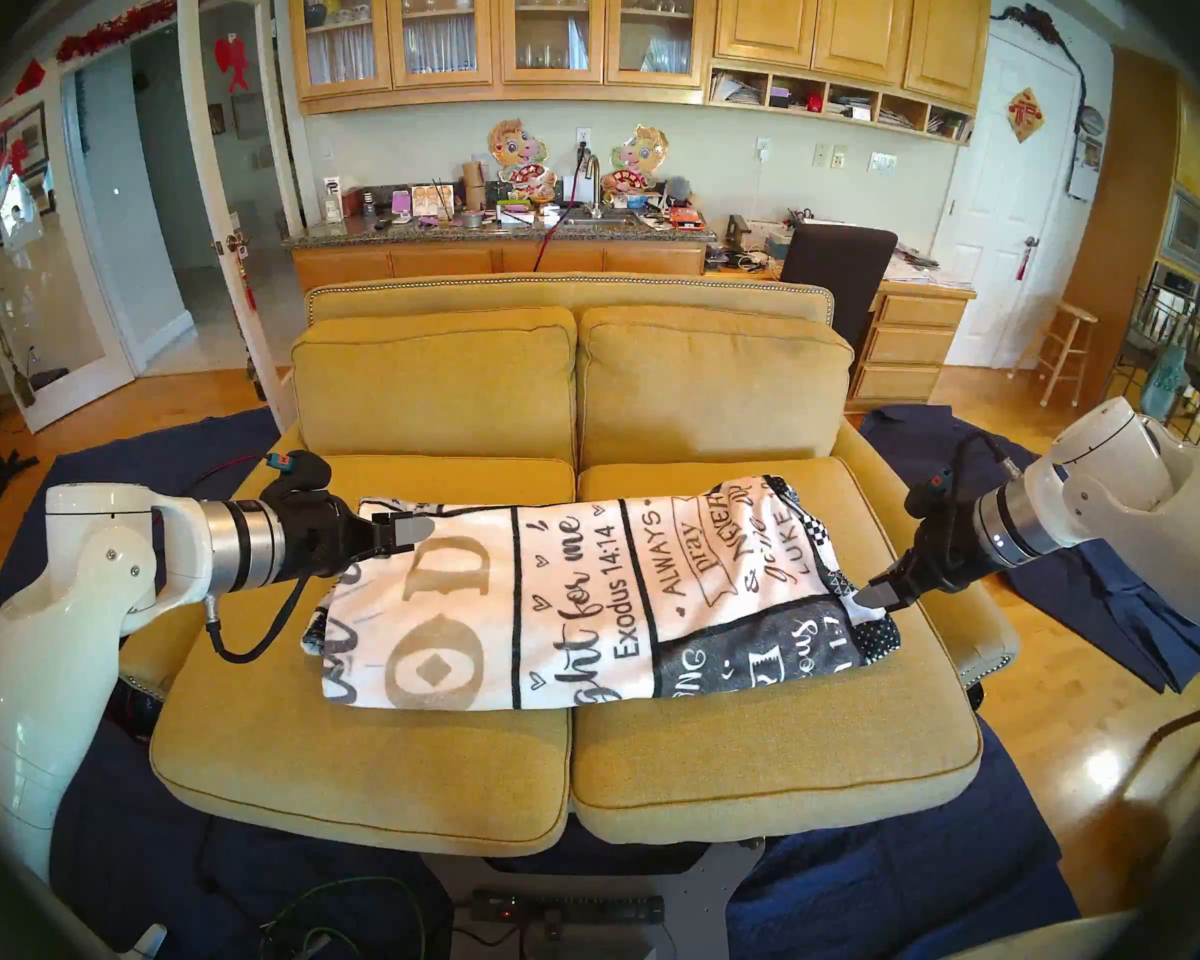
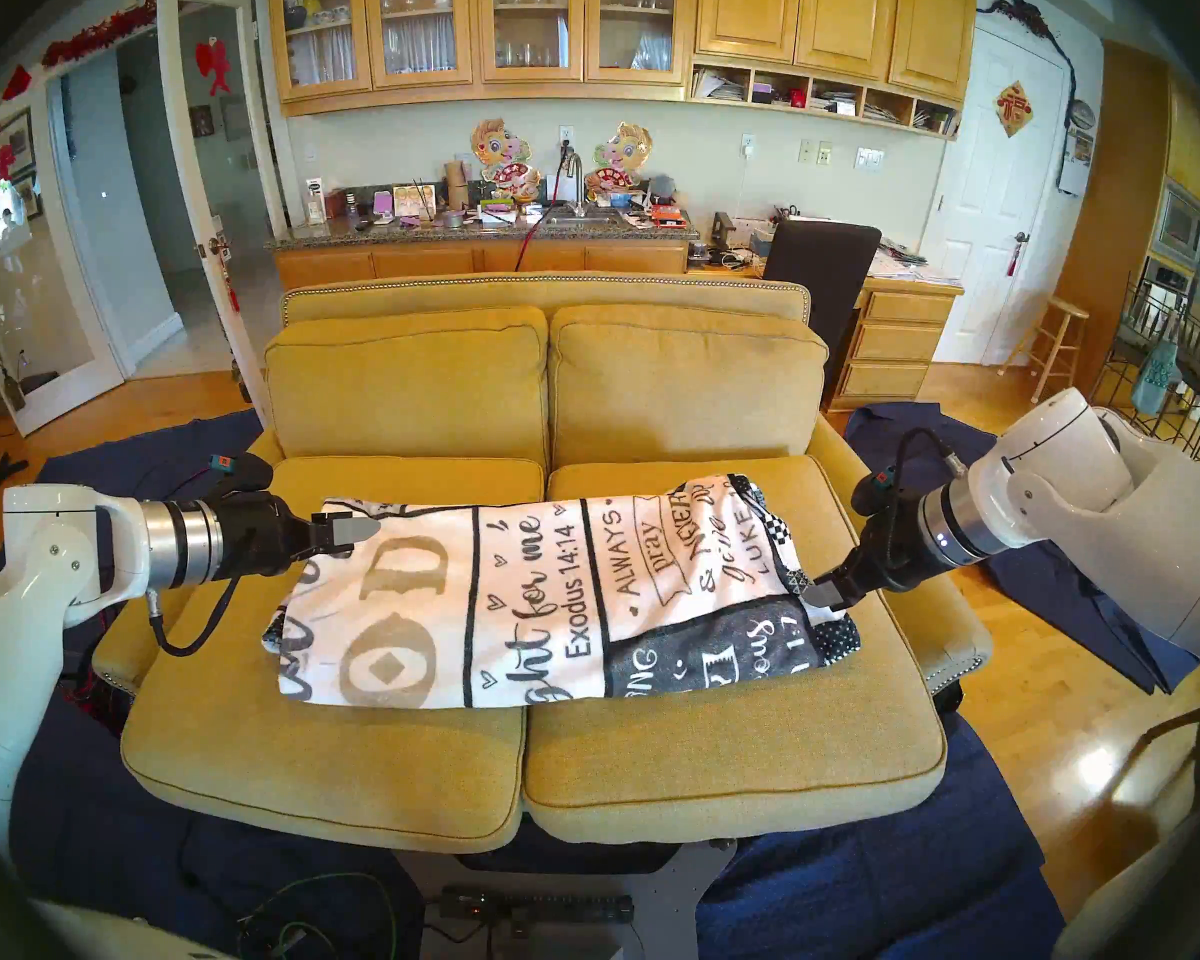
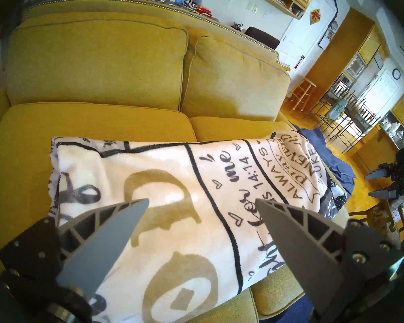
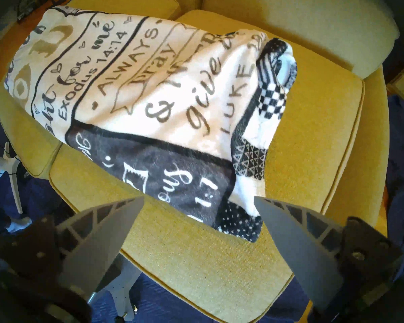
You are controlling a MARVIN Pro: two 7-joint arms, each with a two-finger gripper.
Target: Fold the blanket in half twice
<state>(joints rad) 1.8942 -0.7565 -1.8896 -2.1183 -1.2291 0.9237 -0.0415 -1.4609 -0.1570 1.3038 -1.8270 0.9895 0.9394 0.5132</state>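
Note:
The blanket (image 1: 583, 591) (image 2: 549, 605) is a white fleece with black and tan lettering. It lies as a long folded band across both seat cushions, its checked border at the right end. My left gripper (image 1: 414, 532) (image 2: 358, 529) hovers open over the blanket's far left end. In the left wrist view the open left gripper (image 3: 202, 200) shows the blanket (image 3: 173, 175) between the fingers with nothing held. My right gripper (image 1: 874, 595) (image 2: 822, 595) stands open at the blanket's right edge. In the right wrist view the right gripper (image 4: 198, 197) frames the dotted front corner of the blanket (image 4: 149, 94).
The yellow two-seat sofa (image 1: 375, 764) has two back cushions (image 1: 438, 383) behind the blanket. Navy cloths (image 1: 1103, 591) lie on the floor around the sofa. A power strip (image 1: 569, 910) and cables lie on the floor in front.

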